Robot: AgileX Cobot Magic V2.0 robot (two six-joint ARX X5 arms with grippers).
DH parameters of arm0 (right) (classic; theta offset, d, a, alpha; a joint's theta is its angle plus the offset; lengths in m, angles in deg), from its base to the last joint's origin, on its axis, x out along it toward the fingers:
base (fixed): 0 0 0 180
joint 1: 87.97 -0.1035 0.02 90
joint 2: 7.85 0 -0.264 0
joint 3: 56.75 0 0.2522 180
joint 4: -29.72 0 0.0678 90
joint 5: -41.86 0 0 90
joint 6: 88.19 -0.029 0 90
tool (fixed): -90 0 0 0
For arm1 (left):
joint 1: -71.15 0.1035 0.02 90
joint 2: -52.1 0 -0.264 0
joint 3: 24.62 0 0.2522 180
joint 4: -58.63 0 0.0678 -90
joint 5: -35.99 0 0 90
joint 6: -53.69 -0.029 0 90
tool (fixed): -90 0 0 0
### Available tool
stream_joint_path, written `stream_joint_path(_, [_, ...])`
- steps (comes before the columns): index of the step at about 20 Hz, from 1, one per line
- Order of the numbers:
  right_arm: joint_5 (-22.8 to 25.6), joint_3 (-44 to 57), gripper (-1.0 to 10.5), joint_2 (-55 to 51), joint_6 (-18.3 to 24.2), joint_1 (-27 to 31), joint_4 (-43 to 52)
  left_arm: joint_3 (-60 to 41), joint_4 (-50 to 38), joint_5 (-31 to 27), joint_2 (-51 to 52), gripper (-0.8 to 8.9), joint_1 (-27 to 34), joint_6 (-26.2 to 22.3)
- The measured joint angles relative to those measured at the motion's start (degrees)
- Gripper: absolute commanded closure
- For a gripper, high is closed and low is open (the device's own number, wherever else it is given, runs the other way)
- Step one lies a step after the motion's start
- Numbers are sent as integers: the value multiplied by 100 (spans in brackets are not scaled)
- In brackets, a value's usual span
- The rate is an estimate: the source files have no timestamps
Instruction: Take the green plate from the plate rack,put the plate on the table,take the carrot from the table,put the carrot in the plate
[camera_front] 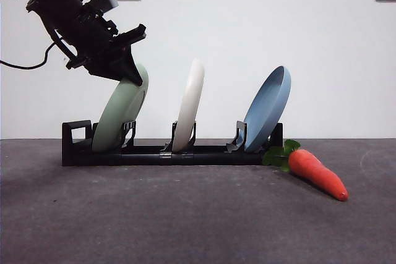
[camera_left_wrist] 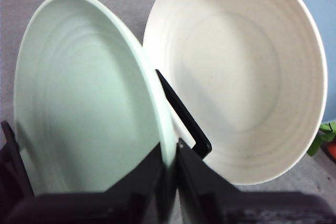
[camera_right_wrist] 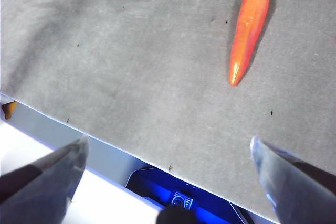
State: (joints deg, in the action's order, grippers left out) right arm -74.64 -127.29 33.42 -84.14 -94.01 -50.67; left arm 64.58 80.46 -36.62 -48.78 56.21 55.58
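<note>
at the upper rim of the green plate, the left gripper has its two black jaws pressed together on the plate's edge, one jaw on the hollow face and one on the back. from the front camera this gripper reaches down from the top left corner, dark and bulky, with a black cable trailing off behind it. the green plate still sits in the first slot of the plate rack, leaning away from the square loop end, its lower edge down among the holders. just beside it in the next slot stands the cream-white plate, nearly upright, and beyond that the light blue plate, tilted the same way. the rack rests on the table.

the right gripper hangs over the table's near edge with its jaws spread wide apart and nothing between them. ahead of it the carrot lies flat on the table, well apart from those jaws. seen from the front, the carrot lies near the rack's blue-plate end, leaves toward the rack.
</note>
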Motion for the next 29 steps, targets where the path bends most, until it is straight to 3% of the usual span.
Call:
stream_joint_path(8, [2, 0, 379, 0, 0, 0, 0, 0, -74, 496, 105, 821, 197, 835])
stream_joint_path(17, [0, 0, 379, 0, 0, 0, 2, 0, 2, 684, 1637, 821, 153, 1010])
stream_joint_path(22, [0, 0, 379, 0, 0, 0, 72, 0, 1217, 446, 3036, 819, -343, 162])
stream_joint_path(25, [0, 0, 380, 0, 0, 0, 181, 0, 2269, -533, 3788, 819, -1176, -743])
stream_joint_path(29, [-2, 0, 380, 0, 0, 0, 181, -11, 3512, -2166, 3849, 819, -2601, -1582])
